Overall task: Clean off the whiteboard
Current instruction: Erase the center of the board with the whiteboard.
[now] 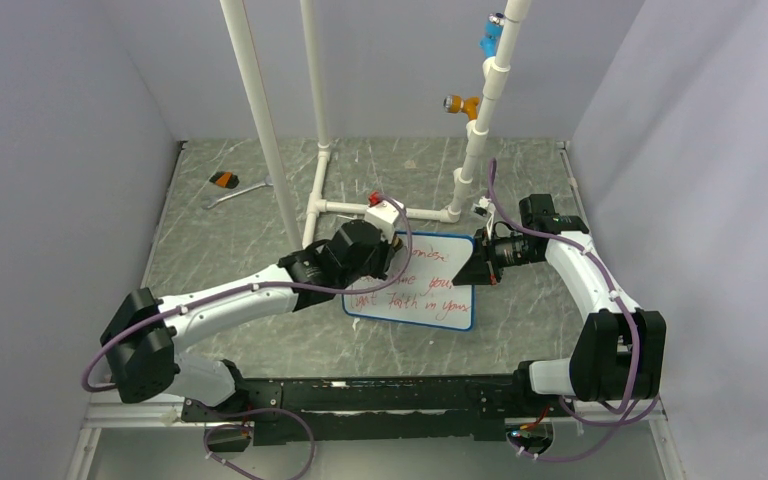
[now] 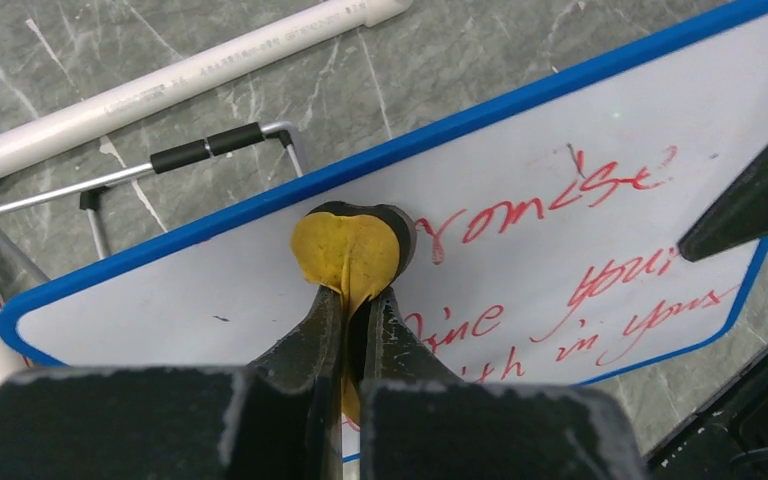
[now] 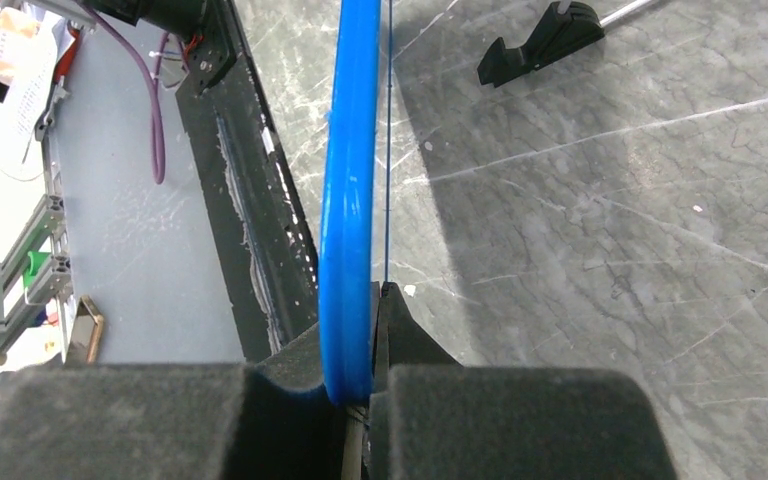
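Observation:
The whiteboard (image 1: pixel 430 300), white with a blue frame and red handwriting, lies tilted at the table's middle; it also shows in the left wrist view (image 2: pixel 560 180). My left gripper (image 2: pixel 358 300) is shut on a round yellow eraser pad (image 2: pixel 345 250) pressed against the board's upper left part, beside the word in red. The board left of the pad is wiped white. My right gripper (image 3: pixel 370 330) is shut on the board's blue frame edge (image 3: pixel 350 180) at its right side; it shows in the top view (image 1: pixel 480 262) too.
A white PVC pipe frame (image 1: pixel 360 205) stands just behind the board. A wire stand with black grips (image 2: pixel 200 150) lies behind the board's top edge. A wrench and an orange-black tool (image 1: pixel 225 180) lie far left. A black foot (image 3: pixel 540 40) lies on the table.

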You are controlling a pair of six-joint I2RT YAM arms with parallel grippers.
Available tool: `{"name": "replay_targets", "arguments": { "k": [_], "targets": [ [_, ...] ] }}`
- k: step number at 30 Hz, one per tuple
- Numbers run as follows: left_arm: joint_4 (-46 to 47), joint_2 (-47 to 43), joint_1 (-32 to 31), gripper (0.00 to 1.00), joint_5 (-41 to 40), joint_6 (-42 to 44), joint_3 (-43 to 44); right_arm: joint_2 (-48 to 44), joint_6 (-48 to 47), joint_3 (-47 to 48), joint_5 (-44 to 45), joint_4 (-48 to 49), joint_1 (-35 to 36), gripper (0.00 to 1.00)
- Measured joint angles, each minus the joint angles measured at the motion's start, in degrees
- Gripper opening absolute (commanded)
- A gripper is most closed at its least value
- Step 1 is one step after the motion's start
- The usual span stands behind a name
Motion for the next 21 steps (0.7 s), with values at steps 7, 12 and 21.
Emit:
{"name": "replay_targets", "arguments": {
  "k": [7,12,21],
  "targets": [
    [1.1,2.3,-4.5,0.00,-0.7,-0.2,0.0,0.0,-0.3,0.0,0.0,-0.7,0.0,0.00],
    [1.2,3.1,-4.9,0.00,-1.1,0.0,0.2,0.0,-0.1,0.0,0.0,-0.8,0.0,0.00],
    [1.2,1.2,-0.1,0.00,3.0,0.0,0.2,0.1,0.4,0.1,0.0,0.2,-0.1,0.00]
  ]
}}
